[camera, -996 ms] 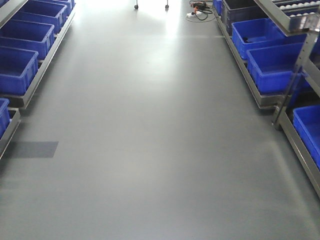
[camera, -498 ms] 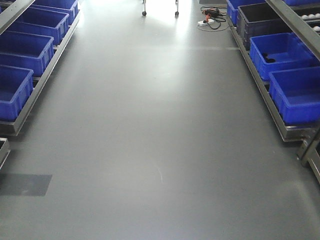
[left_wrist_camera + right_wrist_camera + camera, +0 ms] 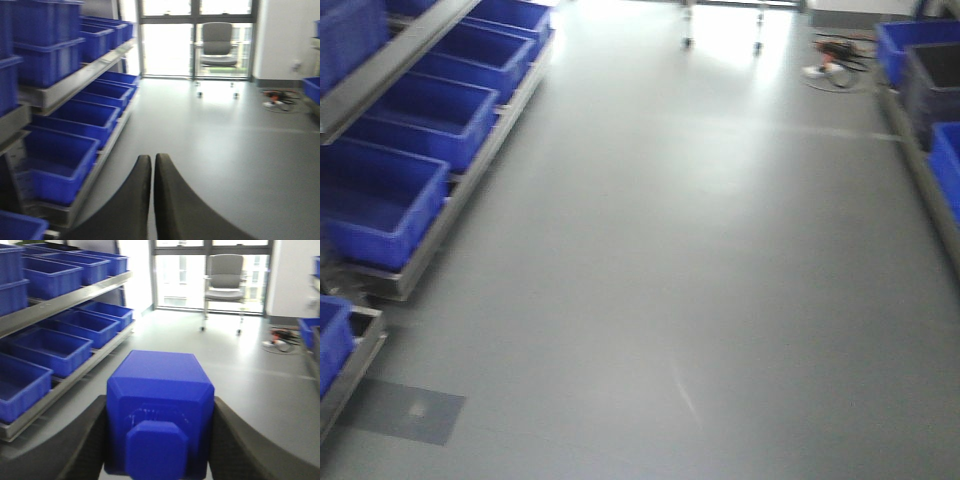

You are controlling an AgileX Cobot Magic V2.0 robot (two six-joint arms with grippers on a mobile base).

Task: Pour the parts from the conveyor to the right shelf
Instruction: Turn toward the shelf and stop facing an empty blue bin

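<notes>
While the right gripper [image 3: 159, 405] pinches the small bright blue studded plastic block [image 3: 159, 382] and the left gripper [image 3: 152, 157] is pressed together, empty, the carry likely calls for a level, firm hold until the stainless steel right shelf [image 3: 923, 175] lies alongside.

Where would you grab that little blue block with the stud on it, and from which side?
Grip the blue block by its two flat opposite sides, coming from the stud end. The right gripper holds it that way: a finger on each flat flank, stud facing the wrist camera. The small stud probably offers less to clamp.
</notes>
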